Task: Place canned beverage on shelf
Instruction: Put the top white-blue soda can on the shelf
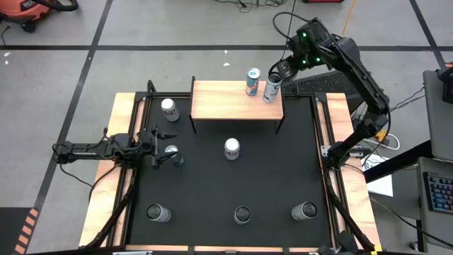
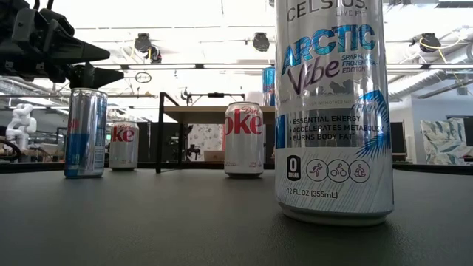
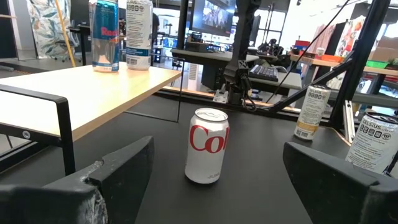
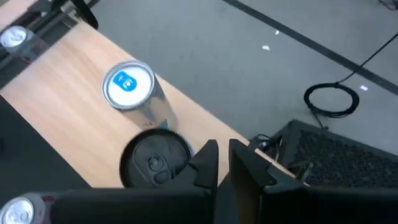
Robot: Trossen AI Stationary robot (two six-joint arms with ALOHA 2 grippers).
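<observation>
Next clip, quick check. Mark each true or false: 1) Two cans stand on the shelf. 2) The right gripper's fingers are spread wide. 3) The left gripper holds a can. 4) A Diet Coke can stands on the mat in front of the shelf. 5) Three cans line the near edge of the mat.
1) True: a blue-topped can and a white can stand on the shelf.
2) False: the right gripper is shut, beside the white can.
3) False: the left gripper is open and empty, near a can.
4) True: the Diet Coke can.
5) True.
</observation>
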